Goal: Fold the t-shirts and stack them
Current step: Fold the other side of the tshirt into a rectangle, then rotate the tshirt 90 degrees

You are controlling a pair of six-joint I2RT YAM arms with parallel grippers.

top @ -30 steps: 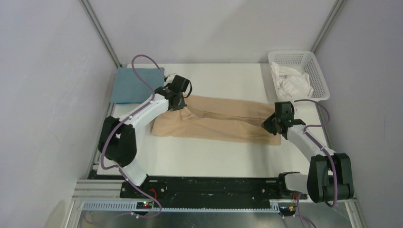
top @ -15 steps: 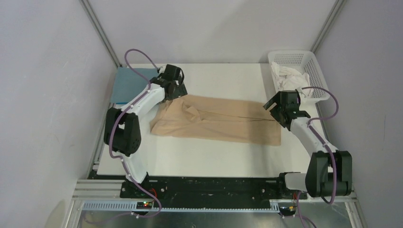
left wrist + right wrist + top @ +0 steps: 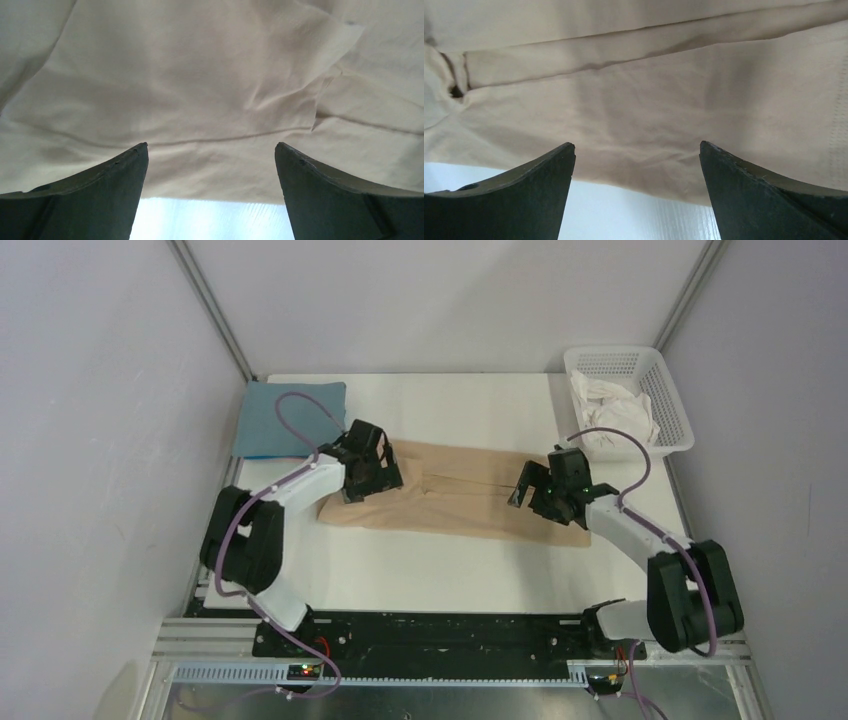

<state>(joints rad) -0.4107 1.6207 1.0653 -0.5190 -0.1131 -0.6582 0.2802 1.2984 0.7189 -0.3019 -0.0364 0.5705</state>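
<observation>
I count 2 t-shirts on the white table (image 3: 450, 575). The tan-beige shirt (image 3: 460, 505) lies across the middle as 1 long folded band running left to right, its creases showing along the length. The teal-blue shirt (image 3: 268, 422) sits folded at the far left corner, just beside the tan one.

Both of my 2 arms are over the tan shirt. The left gripper (image 3: 378, 478) hangs over its left end and the right gripper (image 3: 530, 492) over its right part. In the left wrist view the 2 fingers (image 3: 115, 180) stand wide apart with nothing between them, only tan cloth and a strip of table below. The right wrist view gives me the same: 2 fingers (image 3: 764, 185) spread wide, gripping nothing, above the shirt's near edge, where the cloth meets the bare table.

At the far right corner stands 1 white lattice basket (image 3: 672, 405) holding 1 crumpled heap of white cloth (image 3: 612, 415); how many pieces make it up I cannot tell.
</observation>
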